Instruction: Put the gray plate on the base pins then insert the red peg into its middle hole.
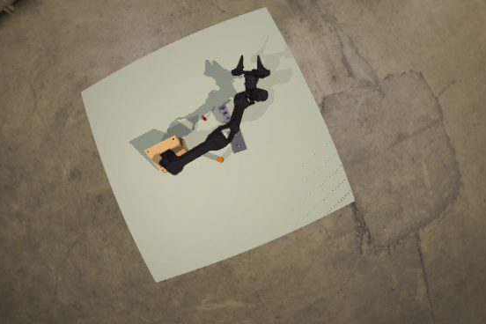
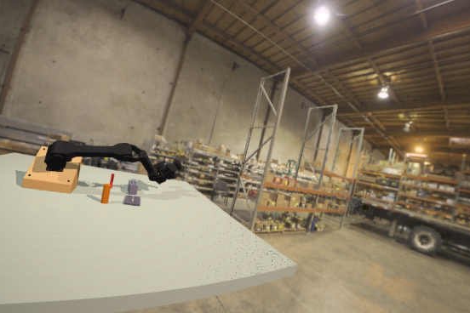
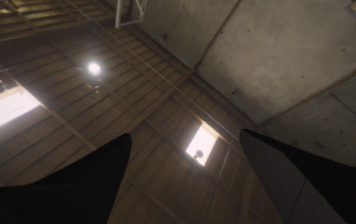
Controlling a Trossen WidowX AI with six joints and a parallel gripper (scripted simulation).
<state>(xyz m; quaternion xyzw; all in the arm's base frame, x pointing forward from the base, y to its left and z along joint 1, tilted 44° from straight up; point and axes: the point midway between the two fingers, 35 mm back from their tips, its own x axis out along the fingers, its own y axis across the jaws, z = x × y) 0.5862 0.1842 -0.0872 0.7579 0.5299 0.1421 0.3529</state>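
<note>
A flat gray piece (image 1: 236,148) (image 2: 132,202), seemingly the plate, lies on the table, partly under the arm in the top view. A taller gray block (image 1: 224,114) (image 2: 132,187), seemingly the base, stands apart from it; dark spots show on its top, but pins are too small to make out. The red peg (image 1: 204,118) (image 2: 112,180) stands upright near the block, apart from both gray pieces. My gripper (image 1: 250,56) (image 3: 186,136) is open and empty, raised well beyond the gray pieces. The wrist view shows only ceiling and wall between its fingers.
An orange cylinder (image 1: 220,159) (image 2: 106,194) stands upright beside the flat gray piece. The arm's tan mounting block (image 1: 157,152) (image 2: 48,184) sits on the pale table (image 1: 182,229) (image 2: 112,255). The arm reaches out above the gray pieces.
</note>
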